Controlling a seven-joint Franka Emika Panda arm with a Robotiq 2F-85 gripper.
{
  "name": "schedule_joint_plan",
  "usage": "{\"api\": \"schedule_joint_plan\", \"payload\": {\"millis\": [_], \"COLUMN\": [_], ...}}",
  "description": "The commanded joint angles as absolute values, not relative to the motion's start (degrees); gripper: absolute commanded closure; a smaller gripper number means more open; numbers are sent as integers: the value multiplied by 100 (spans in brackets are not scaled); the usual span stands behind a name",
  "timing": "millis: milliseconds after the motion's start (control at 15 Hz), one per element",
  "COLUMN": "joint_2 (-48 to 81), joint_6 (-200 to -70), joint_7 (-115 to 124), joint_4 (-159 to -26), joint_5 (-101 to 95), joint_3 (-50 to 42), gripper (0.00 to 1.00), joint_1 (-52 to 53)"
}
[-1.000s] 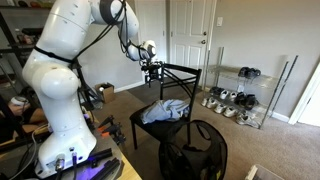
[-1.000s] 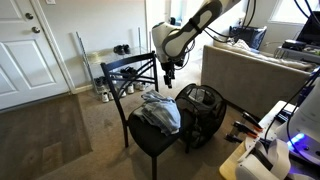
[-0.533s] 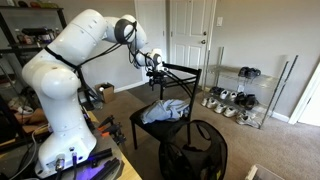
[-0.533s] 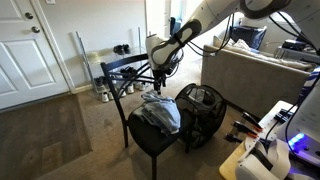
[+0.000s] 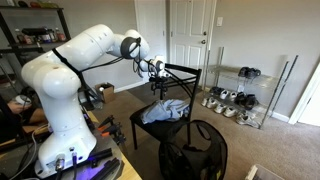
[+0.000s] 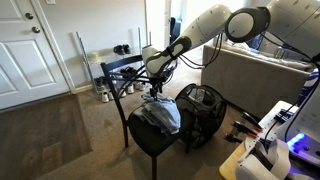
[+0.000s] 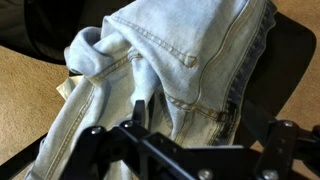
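A crumpled pair of light blue jeans (image 5: 165, 110) (image 6: 160, 113) lies on the seat of a black chair (image 5: 186, 73) (image 6: 118, 68). My gripper (image 5: 157, 88) (image 6: 152, 93) hangs just above the jeans, near the chair's backrest, pointing down. In the wrist view the jeans (image 7: 170, 55) fill the middle, with the waistband and seams showing. The gripper (image 7: 185, 118) is open there, its dark fingers (image 7: 140, 108) standing apart over the denim with nothing between them. The black seat (image 7: 292, 60) shows at the right of the cloth.
A black mesh hamper (image 5: 192, 150) (image 6: 201, 106) stands on the carpet beside the chair. A shoe rack (image 5: 238, 98) lines the wall by a white door (image 5: 190, 35). A sofa (image 6: 255, 70) sits behind the arm, and a cluttered desk edge (image 6: 265, 150) is nearby.
The arm has swung lower and further over the chair, bringing the gripper down from beside the backrest to just above the jeans. The jaws stayed open.
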State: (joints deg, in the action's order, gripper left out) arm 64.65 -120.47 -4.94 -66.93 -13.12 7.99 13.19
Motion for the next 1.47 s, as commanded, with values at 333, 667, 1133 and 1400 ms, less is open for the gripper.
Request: {"api": "schedule_joint_plan", "payload": {"millis": [333,667,1133,1400], "joint_2": [6530,6916,7847,8002], "joint_6": [-11973,-11949,-12068,-11988], "joint_7": [-567,-659,-1614,-2195], "joint_4": [-6531,-6047,-5261,-5100], "joint_5": [-1183,-1333,-1129,-1134], "joint_3": [677,355,588,945], "gripper": [0,0,0,0], "joint_1": [1419,1407,1090,961]}}
